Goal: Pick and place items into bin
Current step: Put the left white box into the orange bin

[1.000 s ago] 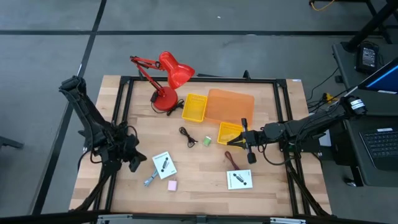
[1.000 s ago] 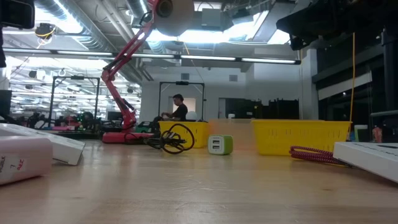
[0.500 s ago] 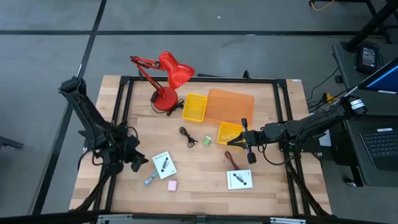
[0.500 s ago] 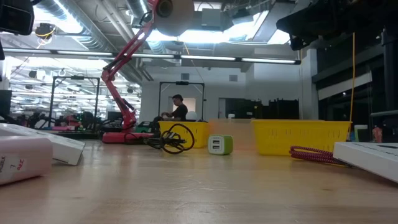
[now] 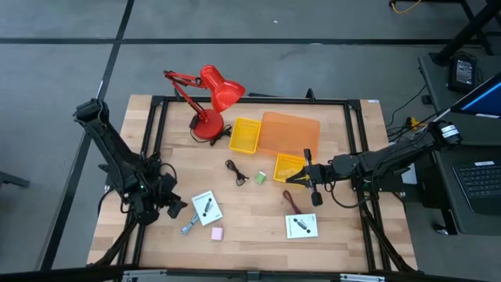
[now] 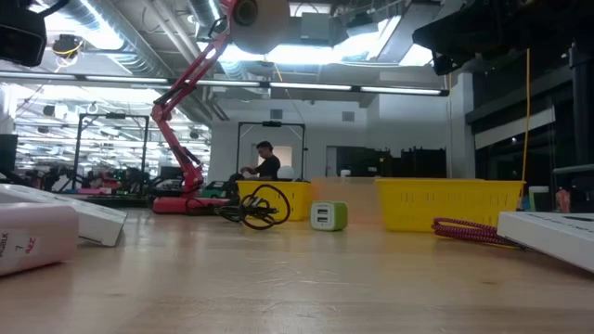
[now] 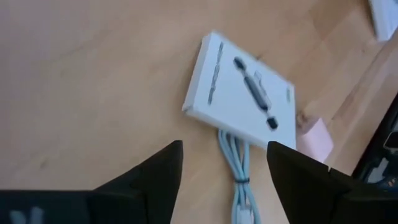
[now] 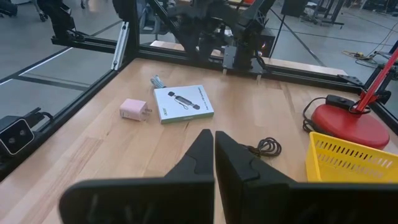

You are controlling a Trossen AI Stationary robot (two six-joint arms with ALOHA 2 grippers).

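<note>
Our left gripper (image 7: 224, 180) hovers with fingers spread wide and empty over the flat white cardboard box with a black printed tool (image 7: 242, 93), beside the coiled pale blue cable (image 7: 239, 186). We judge the box light, stiff and smooth; we would pinch its narrow edges. Our right gripper (image 8: 214, 146) waits closed, holding nothing.

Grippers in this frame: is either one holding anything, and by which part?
Nothing is held. The left gripper is open above the flat white box with a black printed mark and the pale blue coiled cable. The right gripper is shut on nothing near the small yellow basket.
</note>
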